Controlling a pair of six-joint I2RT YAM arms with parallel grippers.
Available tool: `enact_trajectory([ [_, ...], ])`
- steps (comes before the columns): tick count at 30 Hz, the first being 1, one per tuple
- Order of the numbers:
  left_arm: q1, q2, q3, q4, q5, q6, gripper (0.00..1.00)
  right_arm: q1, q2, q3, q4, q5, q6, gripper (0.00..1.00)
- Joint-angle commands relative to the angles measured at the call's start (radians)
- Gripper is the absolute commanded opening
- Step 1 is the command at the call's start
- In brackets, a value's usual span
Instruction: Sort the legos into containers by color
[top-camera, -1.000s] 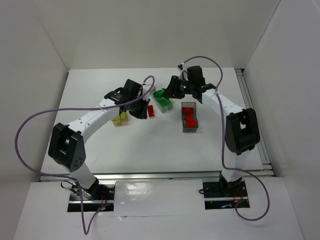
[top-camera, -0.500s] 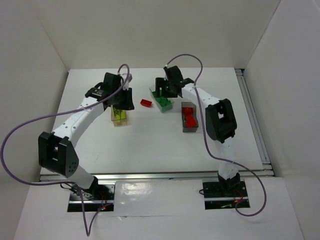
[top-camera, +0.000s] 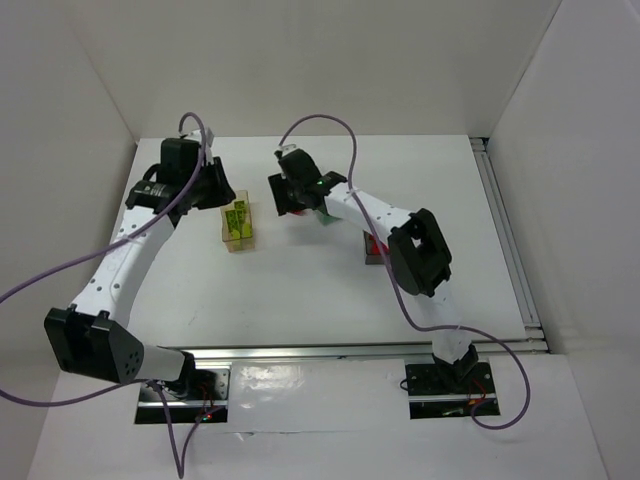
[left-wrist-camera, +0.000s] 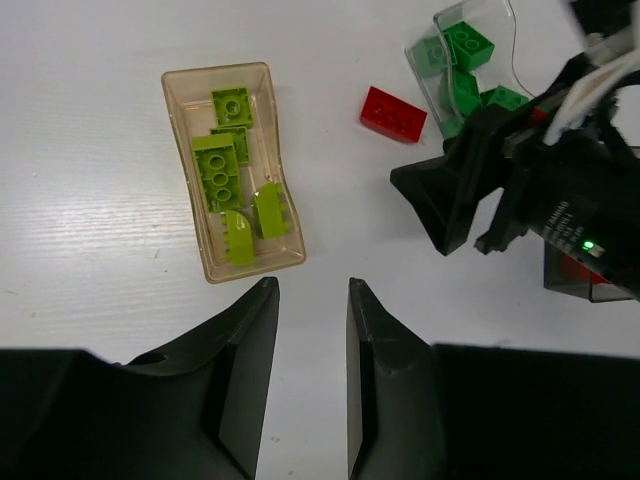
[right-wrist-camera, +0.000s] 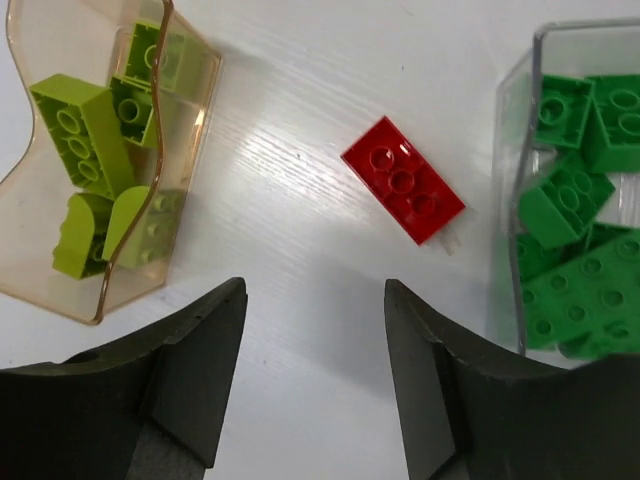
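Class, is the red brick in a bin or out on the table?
Out: the red brick lies on the table between the amber bin and the clear bin, touching neither.

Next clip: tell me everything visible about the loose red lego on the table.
The red lego is a rectangular brick of glossy plastic, studs down, lying flat and askew on the white table. It sits alone between the amber bin of yellow-green bricks and the clear bin of green bricks, touching neither. The right gripper hovers near it with fingers open; nothing holds it.
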Motion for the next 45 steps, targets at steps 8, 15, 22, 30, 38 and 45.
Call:
enact_trajectory([
  [8, 0.045, -0.048, -0.016, 0.012, 0.015, -0.026, 0.42, -0.009, 0.158, 0.171, -0.117, 0.028, 0.014, 0.89],
  [15, 0.054, -0.019, -0.016, 0.021, 0.067, -0.014, 0.40, -0.055, 0.148, 0.086, -0.080, -0.002, 0.051, 0.92],
  [22, 0.054, -0.008, -0.006, 0.021, 0.067, -0.014, 0.40, -0.064, 0.254, 0.215, -0.080, 0.050, 0.029, 0.92],
  [30, 0.064, 0.012, -0.017, 0.030, 0.056, -0.014, 0.39, -0.073, 0.330, 0.298, -0.038, -0.001, -0.022, 0.92],
  [38, 0.064, 0.021, -0.017, 0.030, 0.056, -0.014, 0.39, -0.052, 0.360, 0.352, -0.004, -0.055, -0.090, 0.77],
  [45, 0.064, 0.030, -0.026, 0.030, 0.075, -0.014, 0.38, 0.013, 0.335, 0.323, -0.016, 0.028, -0.114, 0.44],
])
